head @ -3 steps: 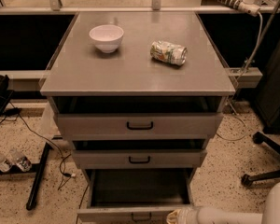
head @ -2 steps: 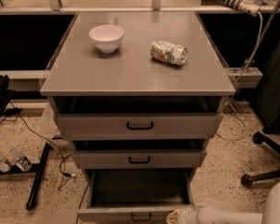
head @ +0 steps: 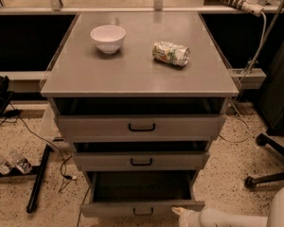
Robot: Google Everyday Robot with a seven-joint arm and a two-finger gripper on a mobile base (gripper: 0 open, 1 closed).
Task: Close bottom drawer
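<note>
One white bowl [head: 108,38] and one squashed can [head: 171,53] sit on the grey surface [head: 85,77]. Under it I count three drawers, and all are pulled out. The bottom drawer [head: 142,208] sticks out most, so it still needs a push in. My end effector [head: 179,212] is by its front right corner. I cannot tell if it is open or shut.

Warm, fairly dim light from overhead falls on the surface [head: 132,74], with a soft sheen toward its far edge. The bottom drawer [head: 113,208] is deeply shadowed inside. My gripper [head: 181,212], at the lower frame edge by that drawer's right front corner, shows pale and bright
</note>
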